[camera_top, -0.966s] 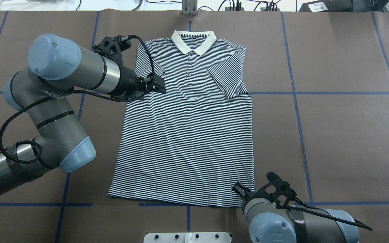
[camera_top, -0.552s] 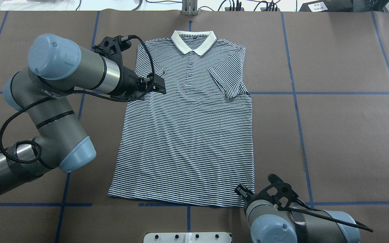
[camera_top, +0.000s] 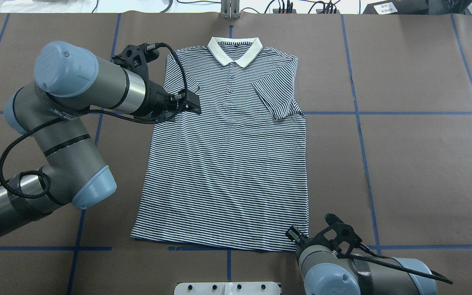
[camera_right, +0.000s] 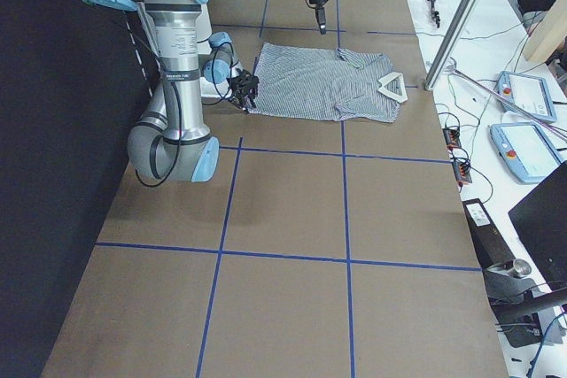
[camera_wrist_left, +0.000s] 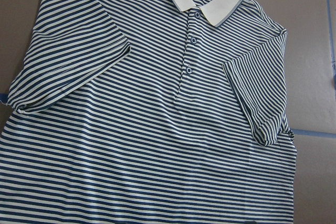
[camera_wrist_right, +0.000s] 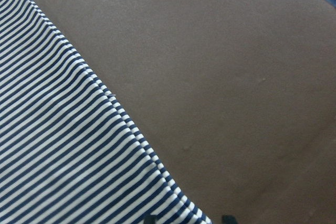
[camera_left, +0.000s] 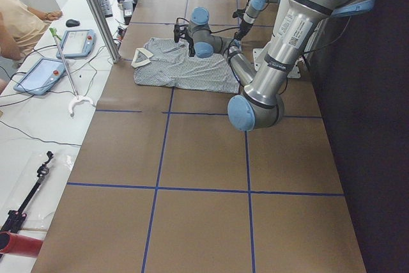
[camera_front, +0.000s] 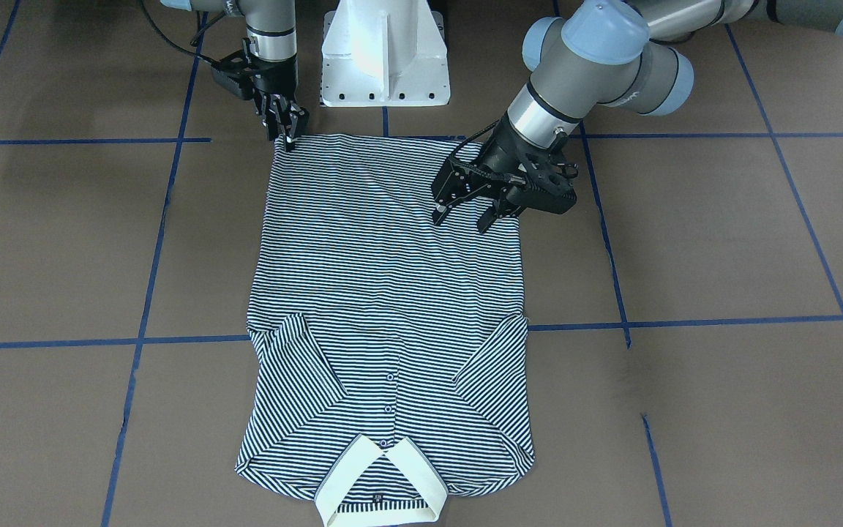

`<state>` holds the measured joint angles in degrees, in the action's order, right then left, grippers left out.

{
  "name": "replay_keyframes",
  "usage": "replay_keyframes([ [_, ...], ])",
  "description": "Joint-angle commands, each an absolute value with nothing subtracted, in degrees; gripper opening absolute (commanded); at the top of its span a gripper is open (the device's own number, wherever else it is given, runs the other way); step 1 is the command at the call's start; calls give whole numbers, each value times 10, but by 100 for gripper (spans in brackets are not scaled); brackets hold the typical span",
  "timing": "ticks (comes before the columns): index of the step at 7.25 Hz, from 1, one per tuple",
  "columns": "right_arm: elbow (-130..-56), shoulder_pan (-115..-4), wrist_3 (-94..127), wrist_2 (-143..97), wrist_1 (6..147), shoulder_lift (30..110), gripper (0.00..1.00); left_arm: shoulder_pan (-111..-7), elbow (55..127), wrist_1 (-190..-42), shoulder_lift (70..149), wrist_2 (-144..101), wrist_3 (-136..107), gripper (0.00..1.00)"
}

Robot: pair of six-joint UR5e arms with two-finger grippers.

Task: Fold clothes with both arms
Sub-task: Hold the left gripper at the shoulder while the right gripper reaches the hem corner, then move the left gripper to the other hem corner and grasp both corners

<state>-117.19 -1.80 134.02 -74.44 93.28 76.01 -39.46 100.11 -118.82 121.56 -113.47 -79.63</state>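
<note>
Front-facing view: the shirt (camera_front: 385, 293) lies flat mid-frame on the brown tabletop (camera_front: 721, 249). Its collar (camera_front: 381, 487) is at the bottom edge, the hem is up top, and both sleeves (camera_front: 304, 380) are folded in over the chest. The left fingers (camera_front: 440, 208), upper right of centre, are spread apart with nothing in them, hanging over the shirt. The right fingers (camera_front: 286, 135) are at the upper left, tips right at the hem corner, just below-left of the white base (camera_front: 385, 58).

Overhead: flipped round, collar top centre. The left fingers are over the folded sleeve on the shirt's left. The right ones poke out from under their own wrist at the shirt's bottom right corner.

Left side view: the shirt is small, upper middle, with a person (camera_left: 16, 30) at the upper left edge.

Right side view: shirt upper middle, with the near arm at its lower left corner.

Left wrist view: the shirt fills the frame, collar at the top, buttons down the middle.

Right wrist view: the shirt's side edge runs diagonally from upper left to bottom centre. Two dark tips poke in at the bottom edge, apart, with the corner between them. It looks unpinched, but the crop is tight.
</note>
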Motion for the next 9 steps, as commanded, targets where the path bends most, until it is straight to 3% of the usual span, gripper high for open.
replay_keyframes([
  [1, -1173, -16, 1340, -745, 933, 759, 0, -395, 1002, -1187, 1216, -1135, -796, 80],
  [4, -1236, -17, 1333, -747, 976, 759, 0, -359, 1045, -1165, 1209, -1064, -864, 80],
  [6, -1245, -19, 1332, -757, 989, 758, 0, -226, 1167, -1001, 1124, -893, -906, 80],
  [9, -1244, -25, 1330, -759, 989, 757, 0, -157, 1180, -1000, 1015, -884, -943, 79],
])
